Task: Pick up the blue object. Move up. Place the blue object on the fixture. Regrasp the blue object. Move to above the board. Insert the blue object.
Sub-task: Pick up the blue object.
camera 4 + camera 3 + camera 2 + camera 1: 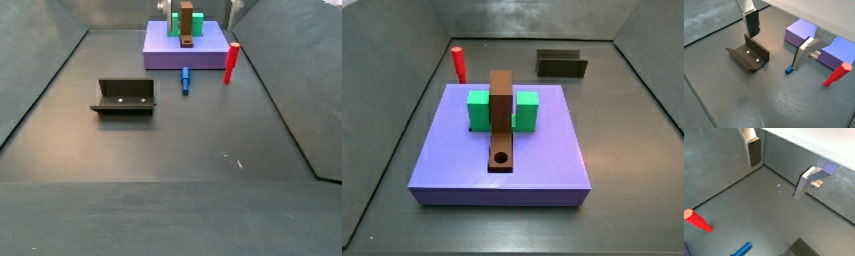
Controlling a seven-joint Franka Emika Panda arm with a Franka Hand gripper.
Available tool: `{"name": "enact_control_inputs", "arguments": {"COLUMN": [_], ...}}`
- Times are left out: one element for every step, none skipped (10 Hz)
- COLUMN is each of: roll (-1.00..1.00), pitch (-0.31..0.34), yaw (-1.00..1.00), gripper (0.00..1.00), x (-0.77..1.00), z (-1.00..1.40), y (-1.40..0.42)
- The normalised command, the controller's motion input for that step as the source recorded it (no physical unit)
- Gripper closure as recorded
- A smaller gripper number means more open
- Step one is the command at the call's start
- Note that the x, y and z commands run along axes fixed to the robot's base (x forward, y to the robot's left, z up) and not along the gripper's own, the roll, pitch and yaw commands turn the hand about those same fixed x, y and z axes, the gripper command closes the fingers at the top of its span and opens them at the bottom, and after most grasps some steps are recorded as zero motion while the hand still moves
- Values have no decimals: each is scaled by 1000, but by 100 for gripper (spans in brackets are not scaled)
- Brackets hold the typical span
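Slim blue object (185,80) lies flat on the floor between fixture (124,97) and board (167,50).

Lab-style robot test cell: bare dark grey floor (160,150) boxed in by plain grey walls (543,20). Only rig props inside: periwinkle board (543,150) with green and brown blocks, dark fixture (124,97), red peg (230,62), slim blue object. Gripper (774,42) hangs open above floor.

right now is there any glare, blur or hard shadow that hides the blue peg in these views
None hides it. In a wrist view the blue object is sharp, partly behind a finger of the open gripper, which is above the floor; in a wrist view it is cut by the frame edge. In a side view it is small but clear, with soft shadows; faint glare on the back wall.
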Motion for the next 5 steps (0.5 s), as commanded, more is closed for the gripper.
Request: {"name": "enact_control_inputs", "arguments": {"roll": [-10, -100, -81, -164, -244], "pitch": [0, -41, -114, -130, -113], "yaw": [0, 0, 63, 71, 54], "gripper": [0, 0, 0, 0, 0], "x": [9, 0, 0, 0, 9], "z": [0, -109, -386, -494, -414], "y": [-3, -83, -571, -580, -320]}}
